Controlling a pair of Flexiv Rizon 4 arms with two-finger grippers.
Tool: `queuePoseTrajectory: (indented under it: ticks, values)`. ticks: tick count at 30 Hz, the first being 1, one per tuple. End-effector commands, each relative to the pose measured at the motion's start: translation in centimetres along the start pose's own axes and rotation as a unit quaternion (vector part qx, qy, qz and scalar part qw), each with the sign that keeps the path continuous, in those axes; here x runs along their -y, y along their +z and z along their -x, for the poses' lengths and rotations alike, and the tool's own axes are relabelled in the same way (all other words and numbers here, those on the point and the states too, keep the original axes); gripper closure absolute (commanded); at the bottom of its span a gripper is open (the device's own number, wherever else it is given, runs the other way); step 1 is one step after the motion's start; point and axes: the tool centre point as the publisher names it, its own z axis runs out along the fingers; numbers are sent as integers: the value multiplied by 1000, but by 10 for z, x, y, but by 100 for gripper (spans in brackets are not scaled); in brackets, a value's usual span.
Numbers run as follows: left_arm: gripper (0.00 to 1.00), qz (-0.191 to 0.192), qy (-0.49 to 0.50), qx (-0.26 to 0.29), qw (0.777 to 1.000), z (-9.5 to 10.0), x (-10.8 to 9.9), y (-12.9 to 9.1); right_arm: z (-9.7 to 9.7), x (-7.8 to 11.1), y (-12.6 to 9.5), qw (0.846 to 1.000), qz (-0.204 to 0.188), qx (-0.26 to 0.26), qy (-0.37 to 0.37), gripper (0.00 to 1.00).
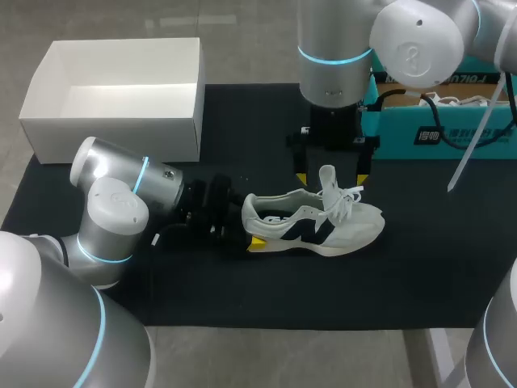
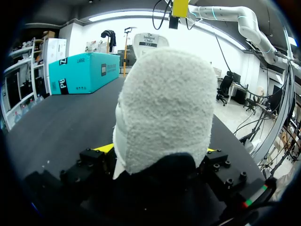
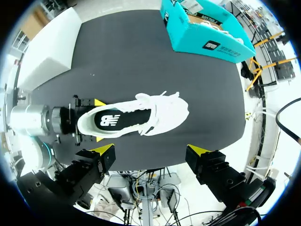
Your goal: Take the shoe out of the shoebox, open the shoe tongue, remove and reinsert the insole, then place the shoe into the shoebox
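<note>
While the left claw [image 1: 249, 225] clamps the heel of the shoe [image 1: 323, 226] on the dark counter [image 1: 242, 291], right claw [image 1: 331, 178] spread apart above the laces, open white box [image 1: 121, 89] far left, teal box [image 1: 440, 133] far right.

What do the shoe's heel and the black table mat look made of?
The shoe heel looks like fuzzy, matte suede or brushed fabric: nappy grey-white surface in the left wrist view. The mat looks like matte black cloth or rubber; no glare.
</note>
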Motion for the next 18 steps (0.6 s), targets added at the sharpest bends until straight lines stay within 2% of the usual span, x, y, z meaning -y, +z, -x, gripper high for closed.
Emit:
queuePoseTrajectory:
  ticks: [1,4,5,6,18]
  values:
    - [100,2,0,0,1000,1,-4,-1,-20,7,-3,948,-3,-26,-316,0]
    - [100,2,0,0,1000,1,-4,-1,-33,16,-2,921,-19,-12,-389,0]
    - [100,2,0,0,1000,1,-4,-1,-38,22,-1,904,-32,-4,-426,0]
    - [100,2,0,0,1000,1,-4,-1,-42,26,0,903,-42,12,-427,0]
    - [100,2,0,0,1000,1,-4,-1,-42,26,0,903,-42,12,-427,0]
